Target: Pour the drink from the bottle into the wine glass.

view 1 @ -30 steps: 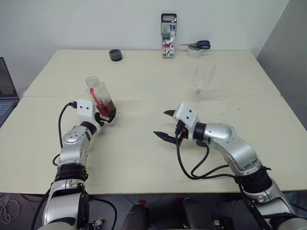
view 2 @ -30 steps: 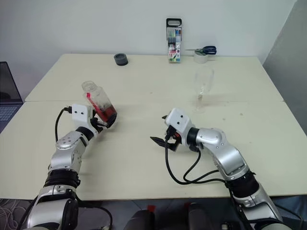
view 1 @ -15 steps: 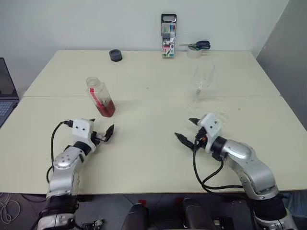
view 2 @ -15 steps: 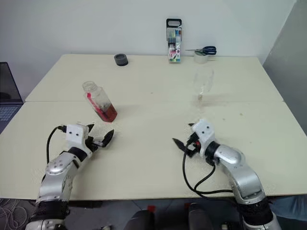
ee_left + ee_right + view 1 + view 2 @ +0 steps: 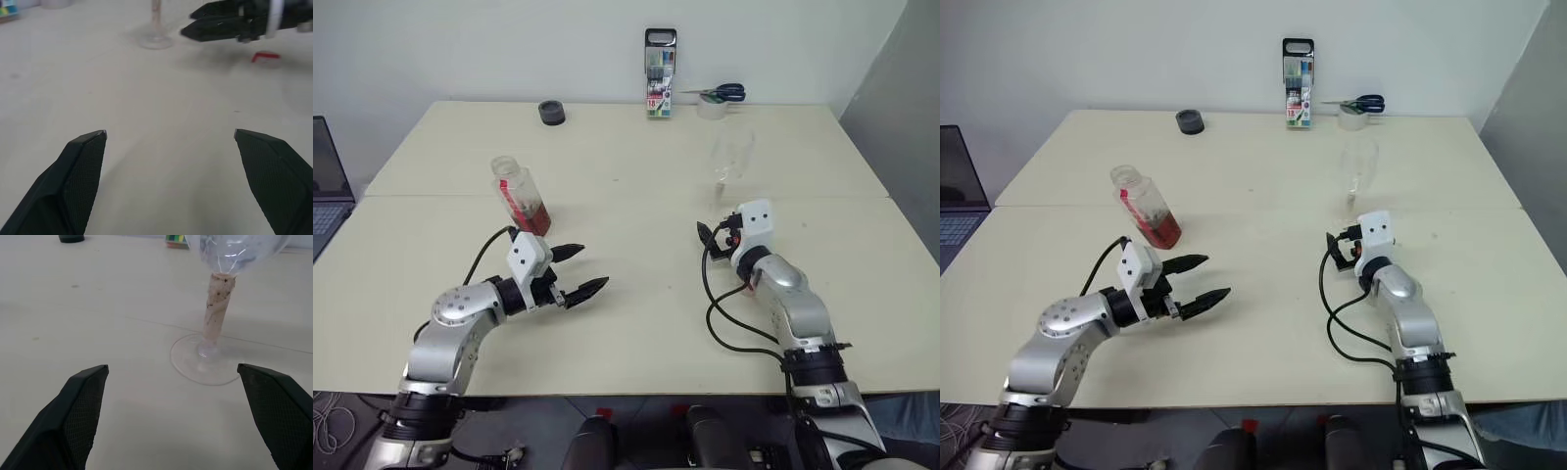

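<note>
Right wrist view: right pincer (image 5: pixel 171 416) wide open, empty, facing wine glass (image 5: pixel 215 308).

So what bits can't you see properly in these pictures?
- Wine glass: the right wrist view cuts off the top of its bowl.
- Marker case: its writing is too small to read in the head views.
- Laptop: cut off by the head view's left edge.
</note>
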